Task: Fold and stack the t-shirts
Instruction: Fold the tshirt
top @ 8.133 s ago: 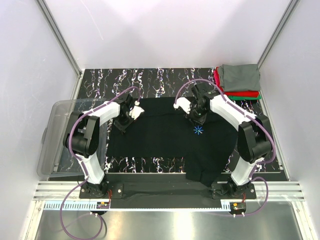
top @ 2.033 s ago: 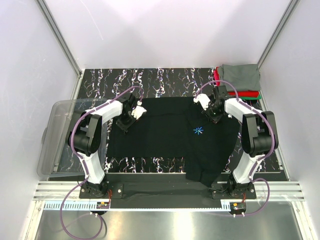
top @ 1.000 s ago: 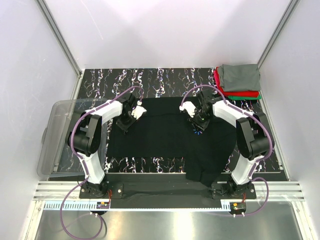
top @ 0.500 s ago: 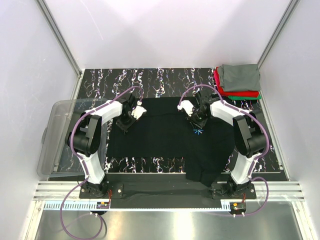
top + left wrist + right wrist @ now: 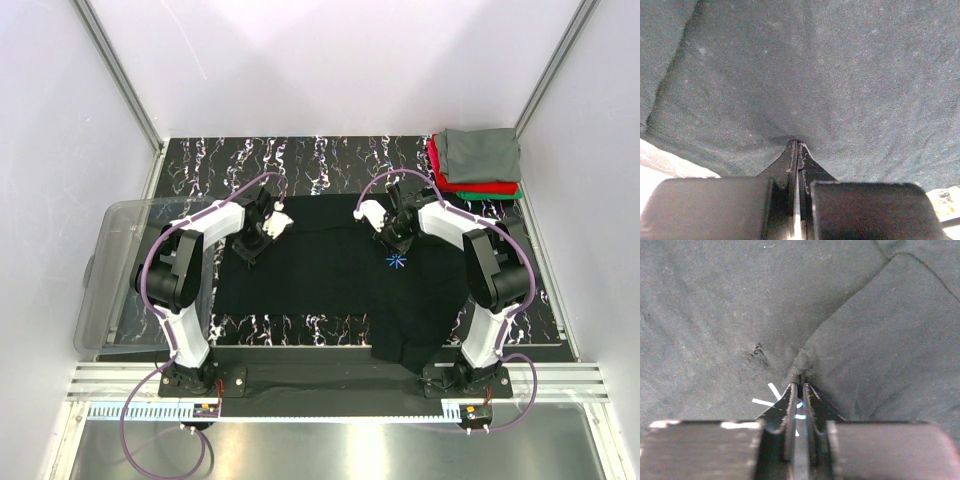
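Note:
A black t-shirt lies spread on the marbled table, its blue logo right of the middle and its lower right part hanging over the near edge. My left gripper is shut on a pinch of the black cloth near the shirt's left side. My right gripper is shut on a small bunch of black cloth just above the logo. Folded grey, red and green t-shirts are stacked at the back right corner.
A clear plastic bin stands at the left edge of the table. Metal frame posts and white walls close the cell. A rail runs along the near edge under the arm bases.
My right gripper swung from the shirt's right shoulder back toward the middle and now pinches cloth by the logo. The left gripper has held its pinch in place.

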Motion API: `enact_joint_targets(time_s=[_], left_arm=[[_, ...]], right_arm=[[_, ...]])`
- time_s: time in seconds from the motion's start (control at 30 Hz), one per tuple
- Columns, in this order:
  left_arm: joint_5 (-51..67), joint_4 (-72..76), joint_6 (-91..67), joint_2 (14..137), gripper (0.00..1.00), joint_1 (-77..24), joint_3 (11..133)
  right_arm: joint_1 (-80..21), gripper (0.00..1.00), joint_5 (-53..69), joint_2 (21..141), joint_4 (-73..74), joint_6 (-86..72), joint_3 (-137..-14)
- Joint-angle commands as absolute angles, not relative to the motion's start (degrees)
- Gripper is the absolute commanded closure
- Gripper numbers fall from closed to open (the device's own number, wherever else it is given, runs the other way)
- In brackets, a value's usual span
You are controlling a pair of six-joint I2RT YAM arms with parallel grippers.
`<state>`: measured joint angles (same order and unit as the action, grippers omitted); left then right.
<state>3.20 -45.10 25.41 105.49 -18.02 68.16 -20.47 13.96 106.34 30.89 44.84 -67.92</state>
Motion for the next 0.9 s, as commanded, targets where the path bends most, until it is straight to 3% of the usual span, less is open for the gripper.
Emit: enact_joint_targets(time_s=[0.0,0.5,0.8,0.87], left_arm=[[5.4,-42.6,24.9,107.4,1.00,-18.5,67.3],[6.2,-42.2,24.8,107.1,1.00,-18.5,68.0],[6.0,-42.3,24.7,107.2,1.00,-18.5,68.9],[5.9,-42.3,24.7,107.3,1.00,-18.5,68.9]], right_arm=[[-21.3,0.92,12.9,106.8,30.2,44.6,-68.5],[-23.4,0.91,13.1,97.9,40.1,41.1,-72.6],[-25.0,0.90,13.4,100.7,41.4,41.0,-73.2],[-25.1,0.85,13.4,102.1,42.0,41.0,-74.1]])
